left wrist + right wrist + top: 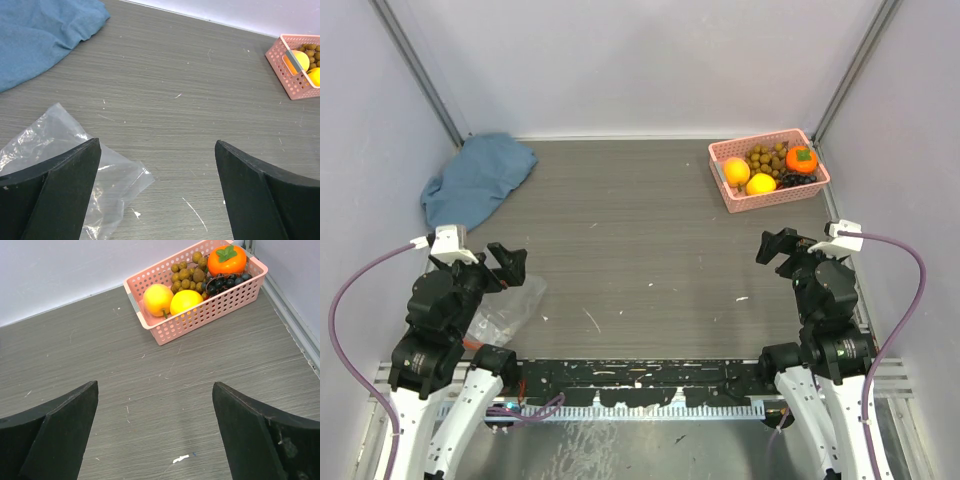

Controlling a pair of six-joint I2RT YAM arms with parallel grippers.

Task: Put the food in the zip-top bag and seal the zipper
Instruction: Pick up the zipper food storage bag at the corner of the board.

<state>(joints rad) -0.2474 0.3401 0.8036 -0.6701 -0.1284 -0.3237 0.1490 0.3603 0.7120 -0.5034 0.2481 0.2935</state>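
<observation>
**Top external view.** The left gripper (508,262) hangs over the near-left part of the table (640,230), its fingers spread and holding nothing. The right gripper (778,248) hangs over the near-right part, also spread and holding nothing. The zip-top bag (510,305) lies flat on the table at near left, partly covered by the left arm. An orange-red sliver at its near edge, probably the zipper (470,344), is mostly hidden. A blue cloth (475,178) lies crumpled at far left. A pink basket (720,150) stands at far right and holds all the food: orange-peach fruit (736,171), yellow fruit (761,184), orange fruit with green top (801,159), olive-brown grapes (767,158) and dark grapes (790,180).

**Left wrist view.** Both fingers are wide apart, with bare table between them. The zip-top bag (117,175) lies under and beside the left finger (60,190). The blue cloth (40,35) is at far left. A corner of the pink basket (287,75) is at far right.

**Right wrist view.** The fingers are spread wide over bare table. The pink basket (210,310) stands at far right, well apart from the fingers, with all five fruits inside.
</observation>
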